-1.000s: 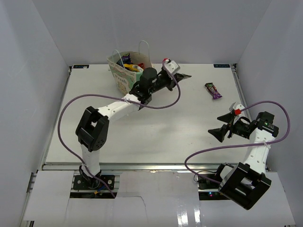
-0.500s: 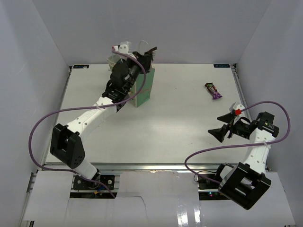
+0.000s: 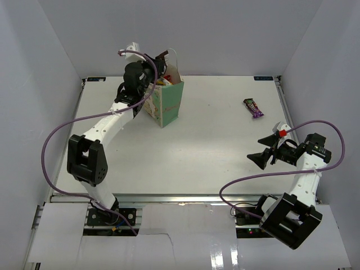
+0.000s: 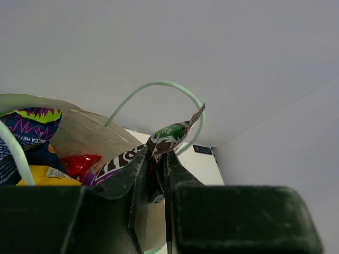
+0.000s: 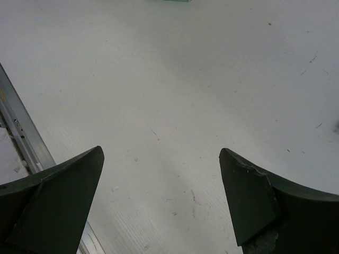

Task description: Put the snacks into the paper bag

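Left gripper was clamped on a small brown-and-green wrapped snack, pinched at its lower end with the crimped tip sticking up. It hung just above the open mouth of the paper bag, close to one loop handle.

Step in hand, as judged: drop-off of this packet. The next move called for centring the snack over the opening, lowering a little, then letting go so it fell inside rather than catching on the rim or handle.

Already inside were a blue-purple bag, a yellow pack and a red packet, piled near the top, so room looked tight. The bag stood upright at the back edge of the table, a little left of centre.

Right gripper hovered spread wide, holding nothing, over bare table at the near right. A dark purple bar lay at the far right, well apart from the bag, with nothing blocking it.

Risk: the left arm tipping the light bag.
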Tool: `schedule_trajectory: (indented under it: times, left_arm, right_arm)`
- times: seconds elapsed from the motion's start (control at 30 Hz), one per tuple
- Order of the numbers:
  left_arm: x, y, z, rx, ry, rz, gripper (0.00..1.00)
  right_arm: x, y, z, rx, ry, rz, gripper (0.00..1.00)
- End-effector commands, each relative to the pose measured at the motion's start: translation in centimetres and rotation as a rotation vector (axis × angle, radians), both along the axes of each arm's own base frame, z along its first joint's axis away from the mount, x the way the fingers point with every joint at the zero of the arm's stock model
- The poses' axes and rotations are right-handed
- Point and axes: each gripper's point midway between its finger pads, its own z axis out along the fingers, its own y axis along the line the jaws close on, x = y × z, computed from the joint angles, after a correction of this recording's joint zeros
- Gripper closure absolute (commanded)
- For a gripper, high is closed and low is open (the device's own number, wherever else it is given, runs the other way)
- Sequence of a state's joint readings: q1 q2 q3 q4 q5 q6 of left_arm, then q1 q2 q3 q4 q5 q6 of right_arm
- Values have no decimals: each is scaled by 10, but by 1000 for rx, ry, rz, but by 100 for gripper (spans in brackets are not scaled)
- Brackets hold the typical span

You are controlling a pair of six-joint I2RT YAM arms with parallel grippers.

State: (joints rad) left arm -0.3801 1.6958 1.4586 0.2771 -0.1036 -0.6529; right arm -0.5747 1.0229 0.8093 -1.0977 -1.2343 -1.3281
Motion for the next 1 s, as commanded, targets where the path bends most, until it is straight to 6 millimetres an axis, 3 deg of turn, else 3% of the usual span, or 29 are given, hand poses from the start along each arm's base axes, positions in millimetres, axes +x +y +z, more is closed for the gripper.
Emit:
schedule_trajectory:
  times: [0.0,0.07,0.1,0.13,0.23,0.27,0.33,0.4,0.53,0.63,0.67,0.73,0.77,0.8,0.87,0.93,0.97]
  left_arm:
    - [7,-3,29,-60,-33,-46,100]
    - [17,-6,18,-57,-15,-54,99]
    - [22,-8,15,-62,-8,-56,93]
    - [23,-10,14,-65,-6,-67,78]
    - [26,-18,11,-70,1,-109,52]
    - [24,-22,14,-70,-5,-137,39]
    - [23,-26,19,-67,-18,-160,28]
    - [21,-27,25,-60,-33,-173,19]
    - [9,-27,49,-28,-102,-200,16]
    - [-14,-32,77,8,-188,-272,15]
    - [-29,-31,89,44,-237,-295,14]
    - [-54,-37,100,85,-301,-382,12]
    - [-63,-38,89,112,-293,-405,11]
    - [-84,-33,105,114,-333,-419,10]
    - [-107,-31,100,130,-336,-456,6]
    - [-139,-29,83,151,-324,-507,5]
    - [-150,-28,75,162,-320,-528,4]
  right_arm:
    - [4,-1,10,0,-40,5,5]
    - [4,-2,10,-3,-40,4,5]
    - [4,-2,10,-4,-41,4,5]
    - [4,-2,9,-3,-40,4,5]
    - [4,-2,8,-3,-36,5,5]
    - [5,-2,7,-2,-33,5,5]
    - [5,-2,7,-3,-32,3,5]
    - [5,-3,6,0,-27,3,5]
    - [6,-4,6,0,-20,2,5]
    - [19,-13,5,-5,1,-35,4]
    - [22,-18,0,28,101,-92,2]
    - [49,-40,-1,-26,79,-181,0]
    - [58,-47,-2,19,161,-275,0]
    - [71,-63,-8,-57,171,-367,0]
    - [98,-80,-2,-99,148,-486,0]
    - [122,-91,-8,-187,159,-601,3]
    - [132,-105,-7,-241,160,-699,7]
